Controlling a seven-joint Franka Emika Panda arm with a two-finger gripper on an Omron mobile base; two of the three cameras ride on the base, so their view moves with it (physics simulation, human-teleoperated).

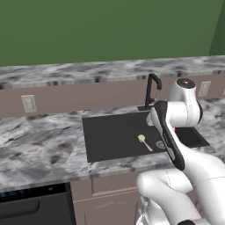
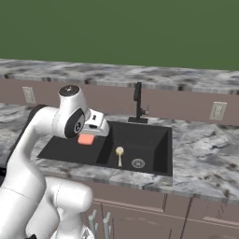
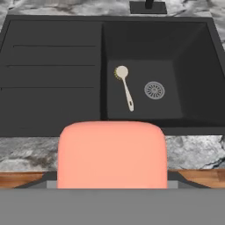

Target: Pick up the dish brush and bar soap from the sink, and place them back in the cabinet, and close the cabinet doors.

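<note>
Now the hand (image 2: 88, 135) grips the bar soap (image 3: 112, 154) above the sink (image 3: 52, 88), where the dish brush (image 3: 125, 87) lies head toward the faucet (image 2: 138, 103).

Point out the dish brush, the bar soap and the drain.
dish brush (image 3: 125, 88): hand view, on its thin handle.
bar soap (image 3: 112, 154): hand view, middle of its broad face.
drain (image 3: 154, 90): hand view, centre of the grate.

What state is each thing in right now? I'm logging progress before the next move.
bar soap: lifted out of the sink, held at the gripper.
dish brush: lying flat on the basin floor, beside the drain, untouched.
sink: dry, faucet not running.
gripper: shut on the bar soap, raised above the sink.
</note>
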